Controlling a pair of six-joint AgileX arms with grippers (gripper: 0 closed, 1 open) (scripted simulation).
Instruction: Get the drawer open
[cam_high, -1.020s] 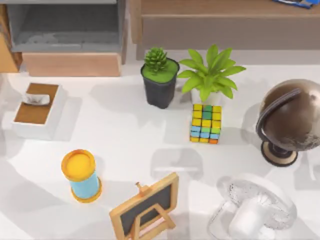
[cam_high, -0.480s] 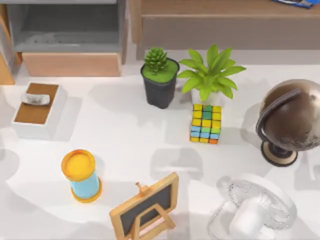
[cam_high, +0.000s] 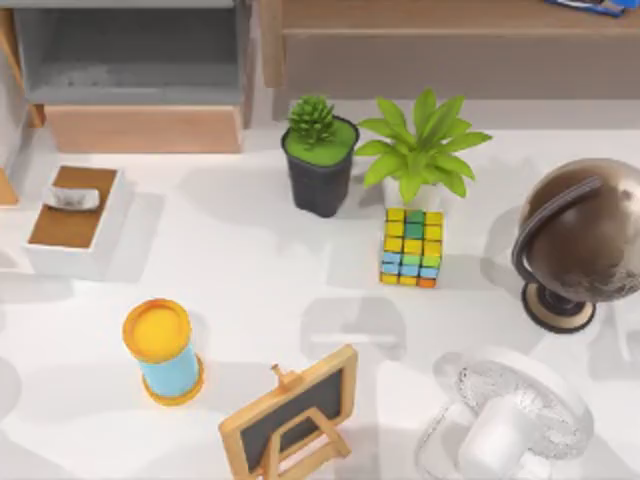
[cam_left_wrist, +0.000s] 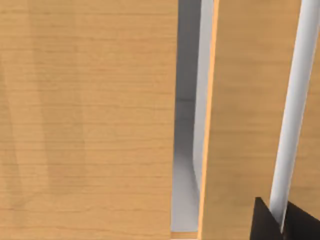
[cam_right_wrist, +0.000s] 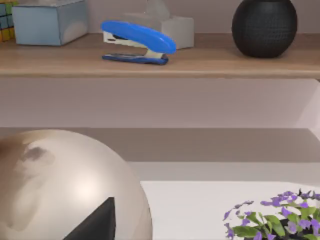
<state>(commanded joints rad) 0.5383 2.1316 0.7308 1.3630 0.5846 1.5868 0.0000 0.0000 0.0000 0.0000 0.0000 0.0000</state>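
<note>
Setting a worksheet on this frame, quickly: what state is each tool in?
Left tool: closed on the white handle of the drawer.
Right tool: cannot be told.

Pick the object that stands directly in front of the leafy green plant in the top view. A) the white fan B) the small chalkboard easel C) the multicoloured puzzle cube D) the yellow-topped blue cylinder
C. In the top view the puzzle cube sits right below the leafy green plant, nearer the camera's lower edge, while the other three things stand farther down the table.
</note>
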